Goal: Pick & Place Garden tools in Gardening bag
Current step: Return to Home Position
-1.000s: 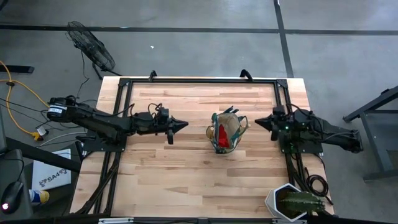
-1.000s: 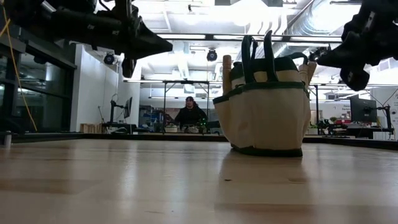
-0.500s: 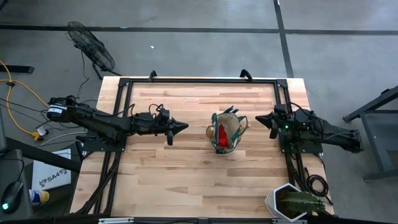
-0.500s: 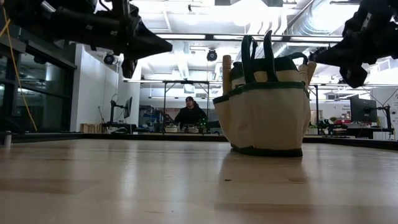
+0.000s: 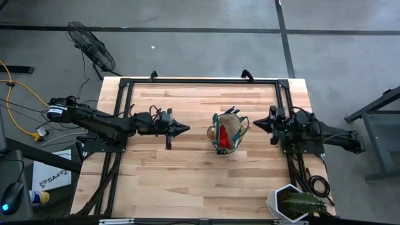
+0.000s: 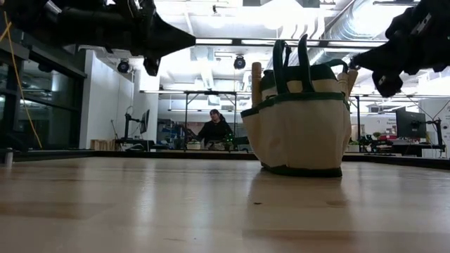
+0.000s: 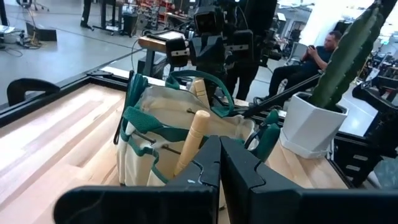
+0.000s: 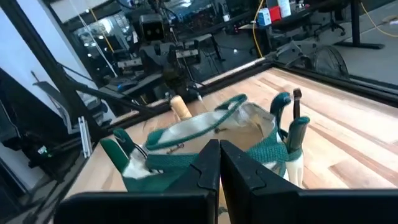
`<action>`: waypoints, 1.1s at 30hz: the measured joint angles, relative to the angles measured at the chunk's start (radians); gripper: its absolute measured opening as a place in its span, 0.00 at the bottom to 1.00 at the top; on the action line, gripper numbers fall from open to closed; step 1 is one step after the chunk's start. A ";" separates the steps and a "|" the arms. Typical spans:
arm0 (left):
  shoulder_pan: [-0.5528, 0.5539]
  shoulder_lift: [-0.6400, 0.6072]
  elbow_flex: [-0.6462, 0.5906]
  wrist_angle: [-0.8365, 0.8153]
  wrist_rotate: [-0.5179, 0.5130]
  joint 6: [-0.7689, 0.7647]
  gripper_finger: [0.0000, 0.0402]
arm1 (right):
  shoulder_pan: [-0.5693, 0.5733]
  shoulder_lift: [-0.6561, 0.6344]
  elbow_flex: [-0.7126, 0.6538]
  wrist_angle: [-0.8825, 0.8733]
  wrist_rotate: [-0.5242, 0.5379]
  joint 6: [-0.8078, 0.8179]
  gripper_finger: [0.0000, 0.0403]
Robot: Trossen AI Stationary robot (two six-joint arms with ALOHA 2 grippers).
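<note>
The tan gardening bag (image 5: 227, 132) with dark green trim stands upright on its base in the middle of the table (image 5: 187, 181). It also shows in the low view (image 6: 299, 119). Wooden tool handles (image 7: 194, 134) and teal-handled shears (image 8: 297, 127) stick out of it, and a red fabric piece (image 5: 222, 134) lies inside it. My left gripper (image 5: 186, 129) is shut and empty, raised to the bag's left. My right gripper (image 5: 257, 124) is shut and empty, raised to the bag's right.
A spiky green plant in a white hexagonal pot (image 5: 296, 204) stands at the table's near right corner. A black frame (image 5: 203, 81) runs along the table's edges. Bare wood lies in front of the bag. A person (image 6: 214, 130) sits in the room beyond.
My left gripper has shifted slightly toward the table's near edge and risen. My right gripper has moved a little toward the bag. The bag has stayed still.
</note>
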 joint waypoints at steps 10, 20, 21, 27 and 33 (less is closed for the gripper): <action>0.000 0.000 -0.253 0.498 0.004 0.028 0.00 | 0.000 -0.001 -0.037 -0.011 -0.053 -0.052 0.01; 0.000 0.000 -0.298 0.512 0.008 0.064 0.00 | 0.000 -0.003 -0.059 0.007 -0.131 -0.061 0.01; 0.000 0.000 -0.307 0.528 0.005 0.071 0.00 | 0.000 -0.001 -0.059 0.007 -0.131 -0.062 0.01; 0.000 0.003 -0.421 0.697 -0.022 0.078 0.00 | 0.000 0.000 -0.058 -0.001 -0.148 -0.062 0.01; 0.000 -0.027 -0.420 0.681 -0.030 0.109 0.00 | 0.000 0.007 -0.058 -0.005 -0.154 -0.062 0.01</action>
